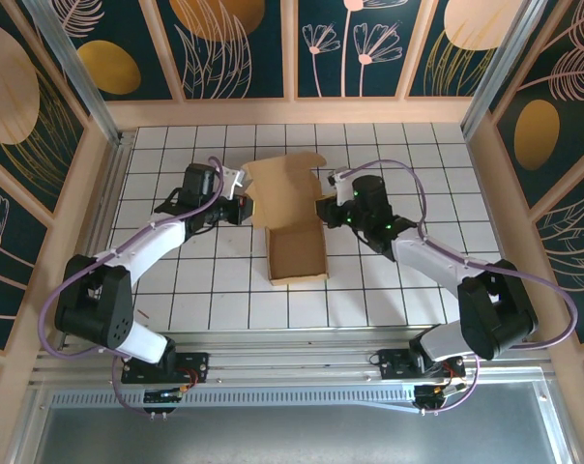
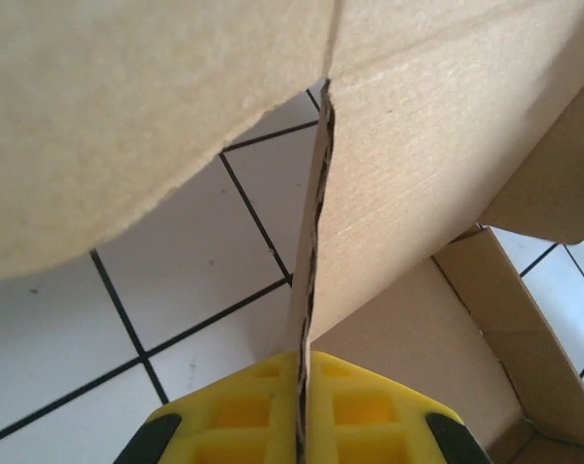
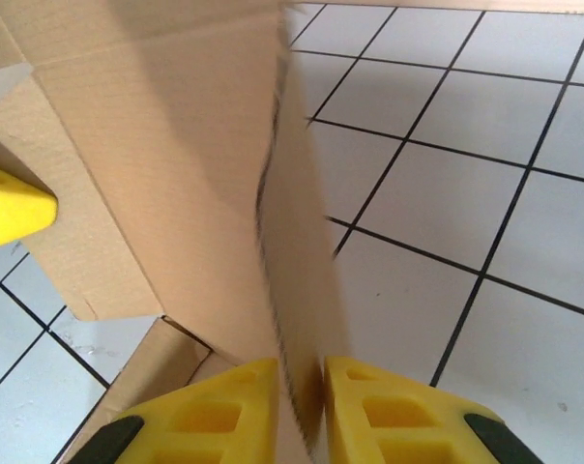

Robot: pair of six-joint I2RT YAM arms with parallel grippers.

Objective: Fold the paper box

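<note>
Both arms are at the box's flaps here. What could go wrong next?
1. The left end effector pinches a thin flap edge of the paper box, and the right end effector is part open around another; uneven pulling could tear or crease it.
2. The tray half lies unheld on the table, so it may slide or lift.

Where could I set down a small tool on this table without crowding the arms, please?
Bare tiles lie between the box and the near rail, and in both far corners of the table by the back wall. The middle is crowded: the left gripper pinches a box flap, and the right gripper is part open around one.
</note>
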